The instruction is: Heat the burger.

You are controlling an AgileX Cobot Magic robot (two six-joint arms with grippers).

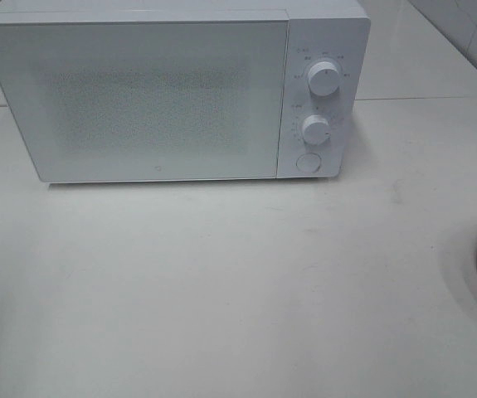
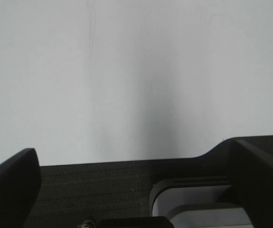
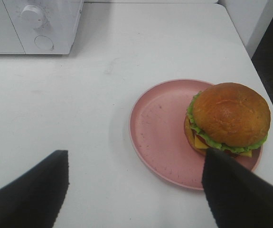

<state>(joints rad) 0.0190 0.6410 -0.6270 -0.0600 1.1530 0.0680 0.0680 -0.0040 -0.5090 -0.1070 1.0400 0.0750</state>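
The right gripper (image 3: 135, 190) stands wide open with nothing between its two dark fingers, hovering above the table (image 3: 79, 118); just ahead of it and a little off toward one finger sits the burger (image 3: 230, 118), resting on the far-side portion of a pink plate (image 3: 157, 128) and not centred on it. The left gripper (image 2: 136, 190) is likewise spread fully and empty, looking at bare white surface and the dark area with robot parts past its edge, so it has no part in this grasp. Further out from the right hand, well beyond the plate, stands the microwave (image 1: 138, 99) with its door shut; two knobs (image 1: 323, 80) and a round button (image 1: 308, 162) sit on its panel. The step in hand looks like the opening of the task: either fetching the burger or getting the door open first. To do it well, the right hand should line up so the bun sits midway between the fingers, come down low enough to catch the bun and patty stack together, and close gently, since a tall layered burger will likely shear or topple if squeezed high. The door must be opened before the burger arrives.
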